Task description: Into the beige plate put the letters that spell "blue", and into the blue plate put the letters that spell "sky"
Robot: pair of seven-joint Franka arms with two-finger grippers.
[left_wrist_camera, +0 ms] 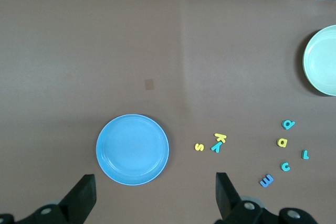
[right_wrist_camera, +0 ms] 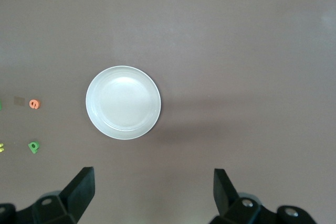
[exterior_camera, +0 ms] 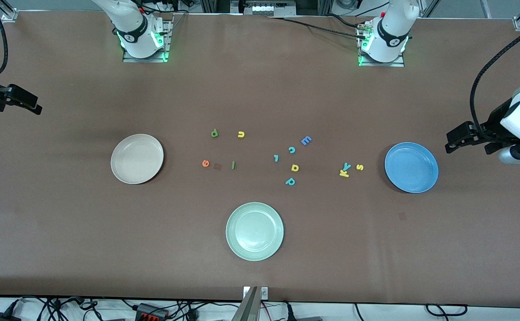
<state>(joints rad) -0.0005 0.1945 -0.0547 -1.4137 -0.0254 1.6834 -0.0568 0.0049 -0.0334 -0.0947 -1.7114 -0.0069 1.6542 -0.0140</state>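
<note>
The beige plate (exterior_camera: pixel 137 158) (right_wrist_camera: pixel 123 102) sits toward the right arm's end. Beside it lie the green p (exterior_camera: pixel 214 133) (right_wrist_camera: pixel 33 147), yellow u (exterior_camera: pixel 241 134), orange e (exterior_camera: pixel 205 163) (right_wrist_camera: pixel 34 104) and dark green l (exterior_camera: pixel 233 165). The blue plate (exterior_camera: pixel 411 167) (left_wrist_camera: pixel 132 149) sits toward the left arm's end, with yellow s (exterior_camera: pixel 360 167) (left_wrist_camera: pixel 199 147), teal y (exterior_camera: pixel 346 166) (left_wrist_camera: pixel 216 147) and yellow k (exterior_camera: pixel 344 173) (left_wrist_camera: pixel 221 138) beside it. My left gripper (exterior_camera: pixel 452 141) (left_wrist_camera: pixel 155 192) hangs open and empty over bare table by the blue plate. My right gripper (exterior_camera: pixel 30 104) (right_wrist_camera: pixel 152 187) hangs open and empty over the table's end.
A pale green plate (exterior_camera: pixel 254 231) (left_wrist_camera: pixel 321 61) sits nearest the front camera. Mid-table lie a blue E (exterior_camera: pixel 306 140), teal c (exterior_camera: pixel 291 150), small teal piece (exterior_camera: pixel 276 158), yellow a (exterior_camera: pixel 295 167) and teal p (exterior_camera: pixel 290 181).
</note>
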